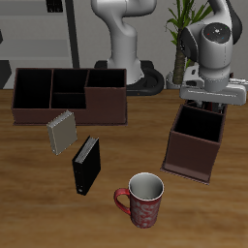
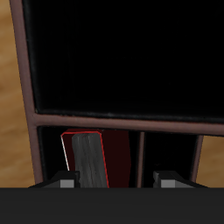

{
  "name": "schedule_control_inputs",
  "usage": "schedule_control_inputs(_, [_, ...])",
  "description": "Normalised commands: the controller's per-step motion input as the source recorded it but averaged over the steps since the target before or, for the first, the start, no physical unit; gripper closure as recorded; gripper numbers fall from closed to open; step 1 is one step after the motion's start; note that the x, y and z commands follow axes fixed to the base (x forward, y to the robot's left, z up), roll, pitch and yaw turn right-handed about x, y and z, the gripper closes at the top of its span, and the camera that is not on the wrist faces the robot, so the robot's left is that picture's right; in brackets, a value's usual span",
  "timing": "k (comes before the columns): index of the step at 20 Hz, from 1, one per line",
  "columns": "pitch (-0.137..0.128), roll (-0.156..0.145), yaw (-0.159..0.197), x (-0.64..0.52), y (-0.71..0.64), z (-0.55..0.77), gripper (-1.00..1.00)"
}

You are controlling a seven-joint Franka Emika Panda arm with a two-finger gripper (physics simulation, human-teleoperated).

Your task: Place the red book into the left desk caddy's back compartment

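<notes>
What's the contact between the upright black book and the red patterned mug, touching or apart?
Apart: the exterior view shows bare tabletop between black book and mug.

The thin red book [image 2: 98, 156], white page edge showing, stands upright inside the dark back compartment [image 2: 166, 156] of the maroon-brown right desk caddy [image 1: 192, 155].

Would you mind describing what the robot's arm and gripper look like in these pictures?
The arm is glossy white with rounded segments and dark grey joint sections. Its gripper has a pale grey, box-like body across the wrist. In the wrist view the fingers show as dark shapes with small light grey blocks at their tips. Small markings are visible.
</notes>
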Motion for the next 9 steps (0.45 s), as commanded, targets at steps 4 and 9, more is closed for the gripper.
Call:
schedule_control_inputs(4, [0.003,-0.004,-0.012,0.03,-0.05,0.04,-1.00])
schedule_control_inputs(9, [-0.011,0.002,-0.018,-0.06,-0.08,0.10,-1.00])
